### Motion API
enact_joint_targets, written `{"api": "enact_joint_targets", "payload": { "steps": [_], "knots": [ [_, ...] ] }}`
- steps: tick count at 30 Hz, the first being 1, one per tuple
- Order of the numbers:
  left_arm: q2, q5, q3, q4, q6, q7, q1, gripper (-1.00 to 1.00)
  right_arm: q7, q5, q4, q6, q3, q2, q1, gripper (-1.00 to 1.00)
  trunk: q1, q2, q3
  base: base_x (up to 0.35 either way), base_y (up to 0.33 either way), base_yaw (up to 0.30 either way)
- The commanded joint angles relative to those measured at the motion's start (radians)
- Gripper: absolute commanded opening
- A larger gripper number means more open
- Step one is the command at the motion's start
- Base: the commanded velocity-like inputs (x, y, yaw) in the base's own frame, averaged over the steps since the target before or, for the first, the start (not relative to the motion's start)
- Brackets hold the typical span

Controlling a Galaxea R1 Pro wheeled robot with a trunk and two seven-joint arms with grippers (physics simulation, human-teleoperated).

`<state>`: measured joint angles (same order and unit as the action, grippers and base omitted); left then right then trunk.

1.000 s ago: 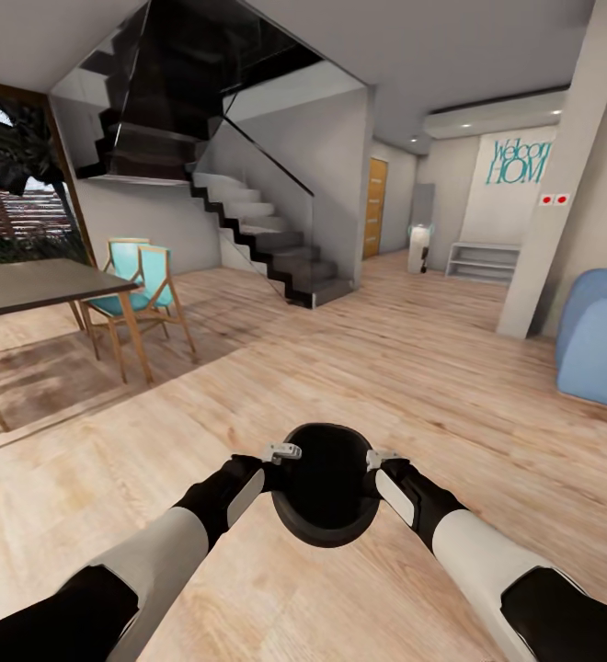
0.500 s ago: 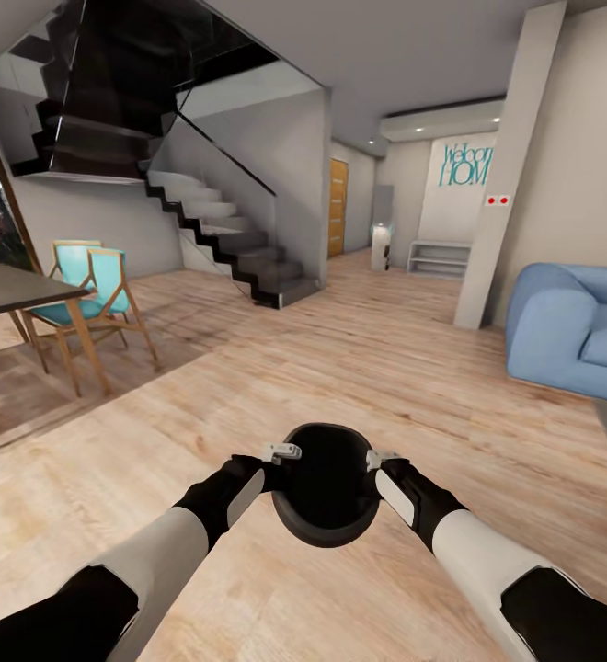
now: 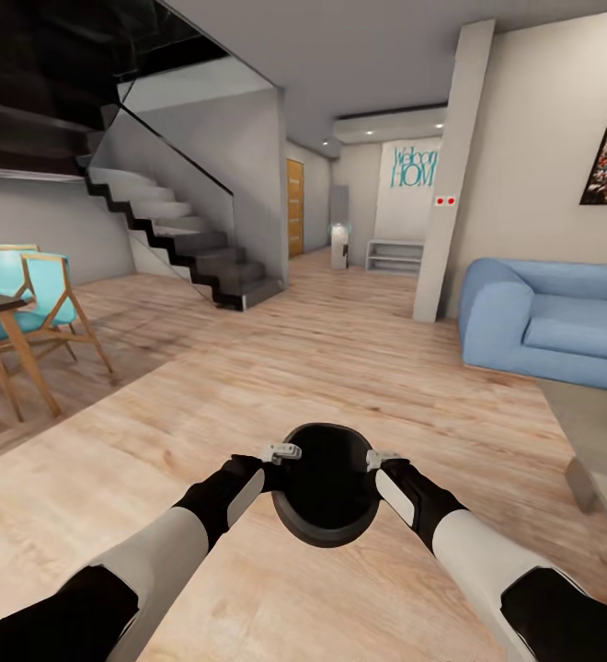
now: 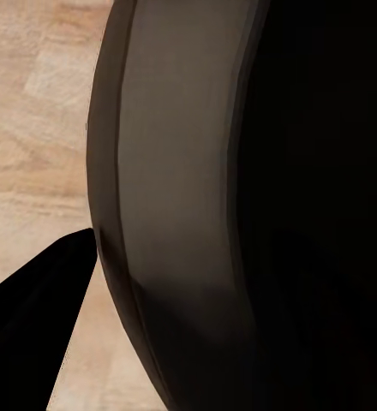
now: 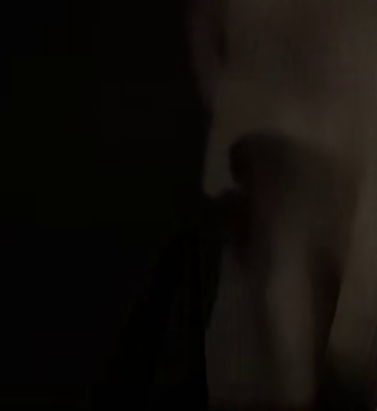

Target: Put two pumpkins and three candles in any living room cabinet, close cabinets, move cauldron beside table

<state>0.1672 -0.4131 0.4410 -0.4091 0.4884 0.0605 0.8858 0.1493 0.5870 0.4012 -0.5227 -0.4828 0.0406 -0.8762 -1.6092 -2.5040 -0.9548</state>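
Carrying cauldron [image 3: 326,496] above wooden floor [image 3: 340,368], left tool [image 3: 280,452] and right tool [image 3: 382,457] at opposite rim sides; clamped, apparently. Blue sofa [image 3: 552,322] ahead-right.

Cauldron [image 3: 325,496] centre, between both grippers (above floor [image 3: 340,368]); chairs [image 3: 28,313] left, sofa [image 3: 552,322] right, staircase [image 3: 184,244] ahead-left.

Both arms forward, left gripper [image 3: 282,452], right gripper [image 3: 383,457] level (jaws seemingly clamped)
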Motion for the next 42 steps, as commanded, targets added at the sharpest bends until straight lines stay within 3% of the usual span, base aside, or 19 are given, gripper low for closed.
{"api": "enact_joint_targets", "payload": {
  "steps": [1, 21, 42],
  "knots": [
    [-0.002, -0.009, 0.010, -0.014, -0.019, 0.007, 0.001, -1.00, 0.013, -0.021, -0.002, -0.008, 0.001, -0.005, -0.001, -1.00, 0.000, -0.001, -0.001, 0.150, 0.257, -0.295],
    [-0.002, -0.009, 0.010, -0.014, -0.020, 0.007, 0.001, -1.00, 0.012, -0.021, -0.001, -0.008, 0.003, -0.005, -0.001, -1.00, 0.000, -0.001, -0.001, 0.218, 0.214, -0.295],
    [0.000, -0.009, 0.010, -0.014, -0.019, 0.006, 0.001, -1.00, 0.012, -0.021, -0.001, -0.008, 0.003, -0.005, -0.001, -1.00, 0.000, -0.001, -0.001, 0.016, 0.105, -0.295]
  ]
}}
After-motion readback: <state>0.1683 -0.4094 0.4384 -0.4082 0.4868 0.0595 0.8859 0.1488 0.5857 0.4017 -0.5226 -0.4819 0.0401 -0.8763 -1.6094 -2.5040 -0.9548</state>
